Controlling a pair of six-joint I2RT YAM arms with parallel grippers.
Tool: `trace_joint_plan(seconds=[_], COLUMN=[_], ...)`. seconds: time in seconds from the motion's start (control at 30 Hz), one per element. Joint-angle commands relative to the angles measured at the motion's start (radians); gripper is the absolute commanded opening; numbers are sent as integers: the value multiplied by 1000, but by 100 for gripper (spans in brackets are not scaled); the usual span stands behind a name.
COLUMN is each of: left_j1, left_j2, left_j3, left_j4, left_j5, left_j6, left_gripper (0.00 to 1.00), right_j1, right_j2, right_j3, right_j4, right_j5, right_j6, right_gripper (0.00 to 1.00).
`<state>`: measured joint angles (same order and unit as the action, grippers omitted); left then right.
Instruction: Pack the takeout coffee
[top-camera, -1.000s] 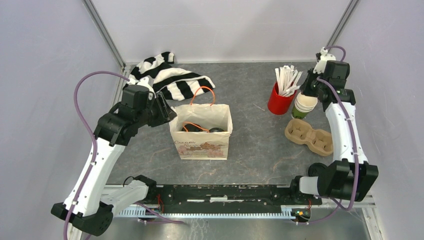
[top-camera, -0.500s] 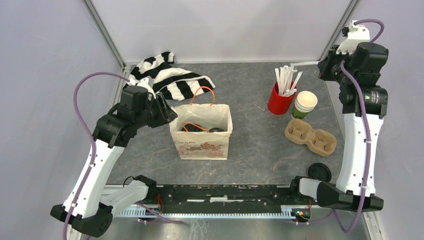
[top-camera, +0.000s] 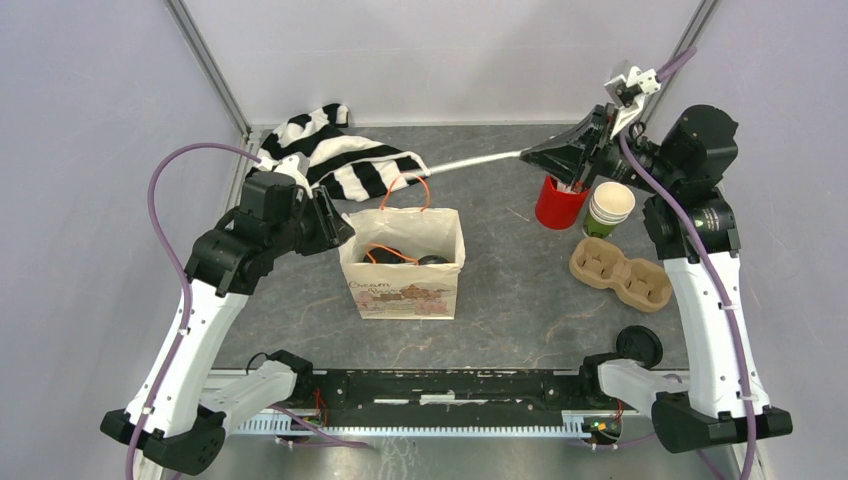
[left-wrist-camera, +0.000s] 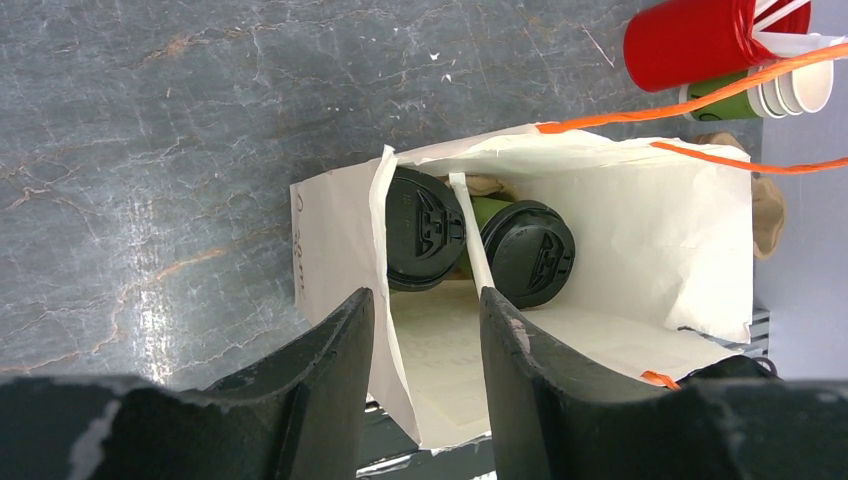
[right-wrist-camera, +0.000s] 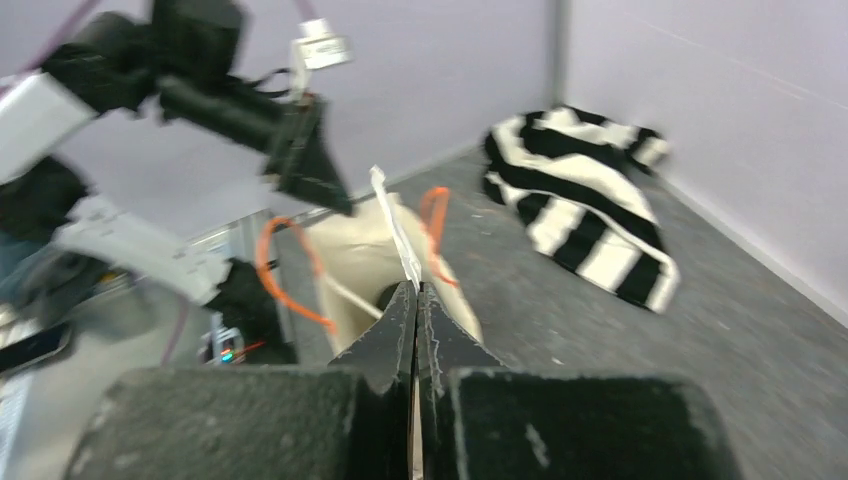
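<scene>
Nearest the arm bases, a loose black lid (top-camera: 638, 345) lies on the tabletop (top-camera: 520, 310) at the right. Just beyond it sits a cardboard carrier (top-camera: 618, 272) with both of its 2 wells empty.

At mid-tabletop stands the paper bag (top-camera: 402, 290), mouth open. The left wrist view shows a coffee cup (left-wrist-camera: 425, 243) and a second coffee cup (left-wrist-camera: 528, 252) upright inside it, side by side with lids on and a paper-wrapped white stick between them. So the main packing looks done, with both cups in the bag.

The left tool (left-wrist-camera: 425, 300) hovers at the bag's left wall with its fingers apart and the paper edge passing between them. It seems to straddle the edge rather than pinch it, though contact is hard to judge.

Farther back, the right tool (right-wrist-camera: 417, 290) is closed tight on a white stick (top-camera: 470, 161), held high and pointing toward the bag. What seems left is dropping that stick in.

The bag's mouth is roomy beside the cups, but the orange handles (right-wrist-camera: 434, 200) arch over it and could snag.

Behind stand the red cup (top-camera: 556, 208) of sticks and the stacked cups (top-camera: 610, 205). A striped cloth (top-camera: 340, 158) lies by the back wall.
</scene>
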<state>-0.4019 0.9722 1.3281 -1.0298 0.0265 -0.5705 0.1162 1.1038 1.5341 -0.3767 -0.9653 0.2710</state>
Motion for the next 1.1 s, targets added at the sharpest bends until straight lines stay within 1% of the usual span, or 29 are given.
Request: trace_joint_plan(seconds=[0.0,0.1,0.13,0.2,0.27,0.3,0.37,0.4,0.47,0.6,0.67,0.73,0.87,0.97,1.07], left_j1=[-5,-6,-6,-6,-5,-5,-5,-5,-5,-5,-6,-6,-6,-6,-6], left_j2=[-9,-6,-6,-5,-3,-4,-3,-1,2,3,2,2,3,11,16], left_j3=[-8,-9,-10,-10,-12,-13,-16,-18,-17,-17,-17,-18,-21,-15,-11], left_j4=[49,50,50,51,53,54,58,59,59,59,58,55,55,57,57], left_j5=[-12,-11,-11,-13,-13,-13,-12,-9,-8,-12,-13,-13,-17,-20,-22], left_j6=[46,42,41,38,33,31,25,24,22,21,20,18,14,14,14], left_gripper=[50,50,50,50,50,50,50,50,50,50,50,50,50,50,50], right_j1=[86,143,161,180,201,218,264,294,343,424,443,456,492,545,611], right_j2=[-10,-20,-15,0,38,69,127,154,189,230,242,254,287,321,350], right_j3=[30,9,17,63,149,200,291,334,378,395,404,420,438,454,463], right_j4=[173,186,143,-17,-217,-336,-456,-499,-527,-544,-557,-557,-555,-579,-586], right_j5=[-217,-237,-230,-173,-75,-1,134,196,296,447,513,546,565,628,732], right_j6=[120,161,140,27,-116,-176,-252,-262,-288,-304,-320,-326,-334,-350,-363], right_gripper=[0,0,0,0,0,0,0,0,0,0,0,0,0,0,0])
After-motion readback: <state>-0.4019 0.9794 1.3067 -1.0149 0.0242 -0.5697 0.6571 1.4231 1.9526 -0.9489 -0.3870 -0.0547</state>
